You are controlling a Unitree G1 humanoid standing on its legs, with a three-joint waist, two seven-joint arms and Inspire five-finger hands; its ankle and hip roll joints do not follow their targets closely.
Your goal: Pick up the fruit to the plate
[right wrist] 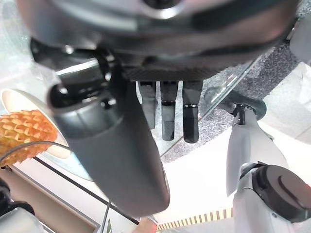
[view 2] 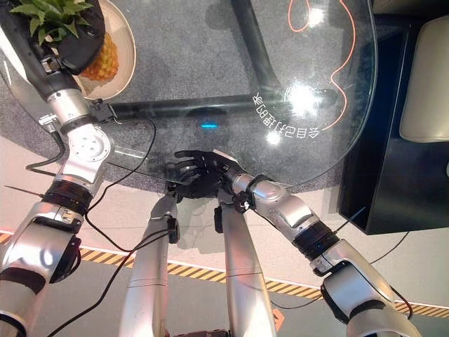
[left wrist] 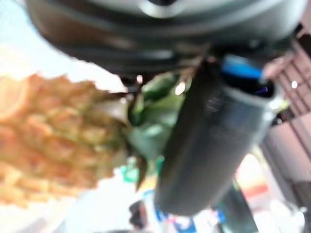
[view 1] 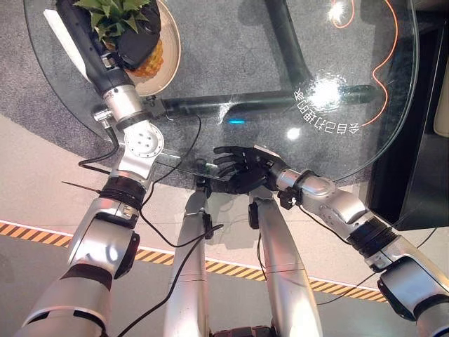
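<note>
1 pineapple (view 1: 144,60) on 1 plate (view 1: 170,49), left hand (view 1: 137,38) seemingly gripping it.

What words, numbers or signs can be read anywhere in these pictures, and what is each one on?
White characters on the glass table: one curved line, seen with glare on it, reading 会自己打理的家.
Yellow and black striped tape on the floor: a warning marking with no words.
Pineapple and plate: no print visible.

Orange pineapple (view 1: 149,62) with green leaves, cream plate (view 1: 170,42).
</note>
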